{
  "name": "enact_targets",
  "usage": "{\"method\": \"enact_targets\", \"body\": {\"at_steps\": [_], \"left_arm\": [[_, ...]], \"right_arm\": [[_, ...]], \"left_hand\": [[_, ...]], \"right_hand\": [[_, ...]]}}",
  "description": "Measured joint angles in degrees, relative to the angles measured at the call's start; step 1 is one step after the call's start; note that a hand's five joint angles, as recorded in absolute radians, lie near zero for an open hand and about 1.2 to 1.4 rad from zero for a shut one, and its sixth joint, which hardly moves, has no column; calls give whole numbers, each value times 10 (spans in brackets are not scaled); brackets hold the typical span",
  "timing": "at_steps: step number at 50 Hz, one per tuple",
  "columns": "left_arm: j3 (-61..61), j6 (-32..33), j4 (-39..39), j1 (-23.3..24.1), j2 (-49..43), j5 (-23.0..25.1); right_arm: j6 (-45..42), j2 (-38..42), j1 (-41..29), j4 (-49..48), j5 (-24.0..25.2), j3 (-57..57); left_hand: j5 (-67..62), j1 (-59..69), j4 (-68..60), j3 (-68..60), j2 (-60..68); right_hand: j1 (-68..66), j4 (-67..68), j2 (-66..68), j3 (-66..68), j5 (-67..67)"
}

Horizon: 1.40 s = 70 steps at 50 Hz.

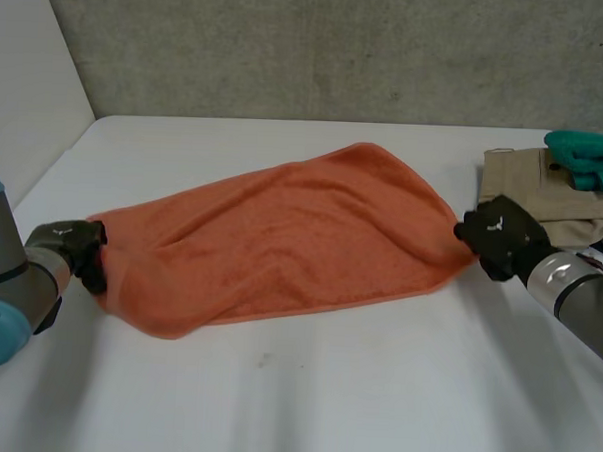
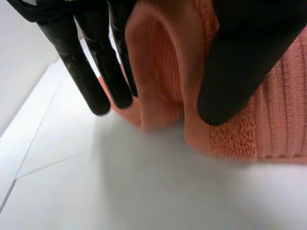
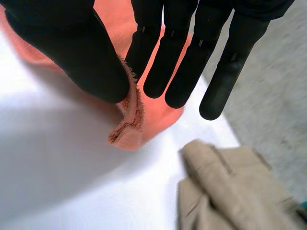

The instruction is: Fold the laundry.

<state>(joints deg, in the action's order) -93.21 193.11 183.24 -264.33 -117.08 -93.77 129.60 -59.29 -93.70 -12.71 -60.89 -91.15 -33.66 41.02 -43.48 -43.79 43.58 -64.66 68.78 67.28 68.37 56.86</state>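
Orange towel (image 1: pixel 291 241) lying on the white desk (image 1: pixel 304 396), drawn out lengthwise between the two hands. The left hand (image 1: pixel 72 248) is clamped on the towel's end nearest the left arm: in the left wrist view a bunched roll of cloth sits pinched between the thumb (image 2: pixel 240 62) and the straight fingers (image 2: pixel 100 72). The right hand (image 1: pixel 501 235) is closed on the opposite corner, with the hemmed edge caught between its thumb (image 3: pixel 81 52) and fingers (image 3: pixel 168 57) and a small tip of cloth hanging free below them. A beige garment (image 1: pixel 534 181) with a teal cloth (image 1: pixel 590 159) on it lies just beyond the right hand, apart from the towel. The looped terry pile, the soft wrinkles across the middle and the sag between the grips suggest a light, limp, slightly grippy fabric: unlikely to slip from a pinch or to be damaged, but unable to hold any shape of its own. Hold is best taken at corners and along the stitched hem, where the cloth is thickest; a grip on the middle would probably only gather it into a bunch.
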Motion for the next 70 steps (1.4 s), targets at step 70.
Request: {"method": "enact_targets", "body": {"at_steps": [70], "left_arm": [[1,78,-179,-20,345,110]], "right_arm": [[82,-270,19,252,-91,156]], "left_hand": [[-225,246,-252,-240,248]], "right_hand": [[0,0,0,0,0]]}}
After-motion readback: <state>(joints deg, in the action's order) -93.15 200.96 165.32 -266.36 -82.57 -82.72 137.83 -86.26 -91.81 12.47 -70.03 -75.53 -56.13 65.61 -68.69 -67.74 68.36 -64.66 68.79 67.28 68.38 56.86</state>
